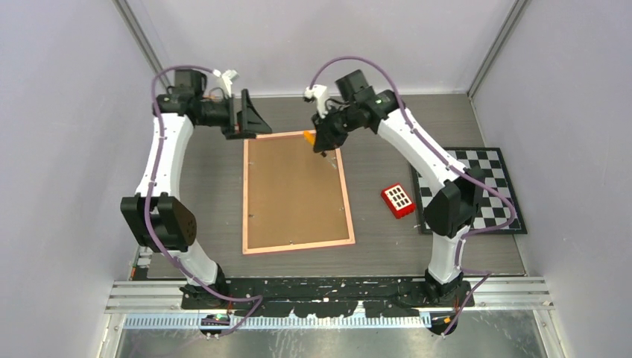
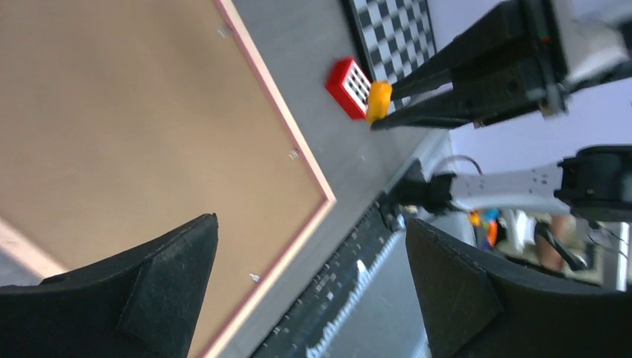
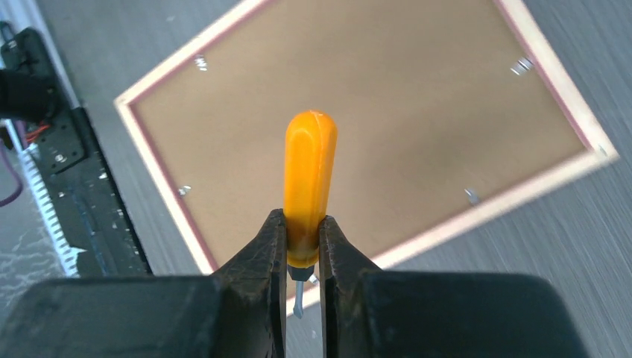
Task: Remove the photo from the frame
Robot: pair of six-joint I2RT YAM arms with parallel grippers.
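One frame (image 1: pixel 296 190), brown back panel up, lies beneath both sets of jaws. Five metal clips (image 3: pixel 471 195) can be counted on that panel from the right wrist view. One orange-handled screwdriver (image 3: pixel 309 179) is clamped between the jaws of the right gripper (image 3: pixel 302 246). There are two grippers, one on each of the two arms; the left gripper (image 2: pixel 311 224) has its jaws spread wide. One red grid block (image 1: pixel 398 200) and one checkerboard (image 1: pixel 488 186) lie off to the outer side of the right jaws.

Overhead view facing down, close wrist views, frame (image 1: pixel 296 195) shared
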